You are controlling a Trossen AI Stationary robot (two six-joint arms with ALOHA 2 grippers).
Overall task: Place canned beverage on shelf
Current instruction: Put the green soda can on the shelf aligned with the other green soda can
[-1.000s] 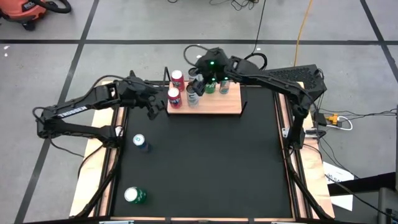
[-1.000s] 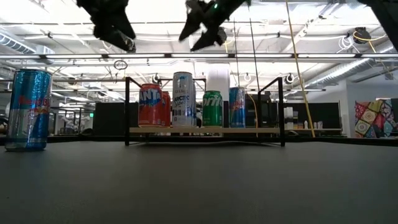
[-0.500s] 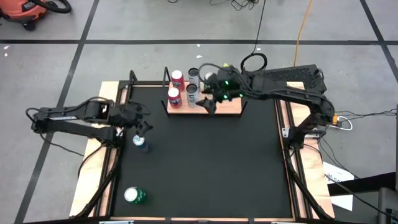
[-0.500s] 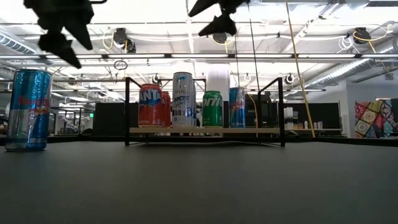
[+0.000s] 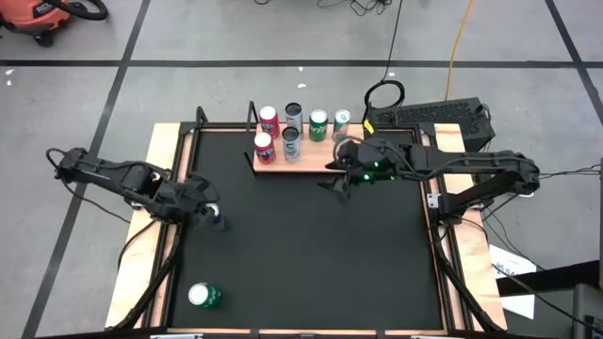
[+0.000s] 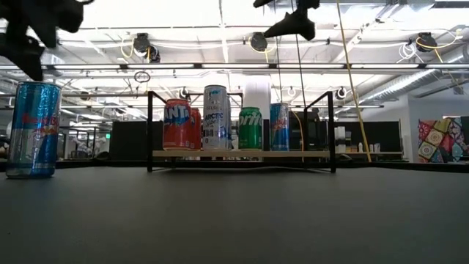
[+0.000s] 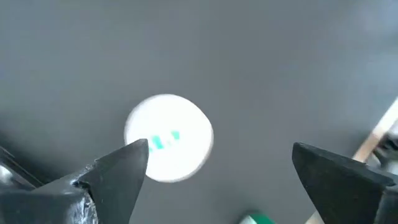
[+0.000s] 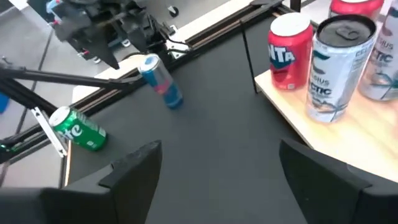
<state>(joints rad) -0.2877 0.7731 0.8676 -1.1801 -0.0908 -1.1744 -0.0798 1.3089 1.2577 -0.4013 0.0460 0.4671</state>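
Note:
A blue canned beverage (image 5: 216,219) stands upright on the black table near its left edge; the low view shows it too (image 6: 33,129). My left gripper (image 5: 203,211) hovers open just above it, its fingers wider than the can's silver top (image 7: 168,138). A green can (image 5: 203,296) stands at the near left corner. The wooden shelf (image 5: 316,157) at the far edge carries several upright cans. My right gripper (image 5: 335,180) hangs open over the table, just in front of the shelf's right part, holding nothing (image 8: 217,155).
Black rod brackets (image 6: 149,130) rise at the shelf's ends. The wooden table frame (image 5: 165,141) borders the black top. Free board shows on the shelf's right part (image 6: 308,154). The middle and right of the table are bare black surface (image 5: 320,254).
My left gripper has swung from beside the shelf's left end toward the table's near left, sinking and rolling, and now stands over the blue can. My right gripper has drawn back from above the shelf's cans toward the near and right side. No can has moved.

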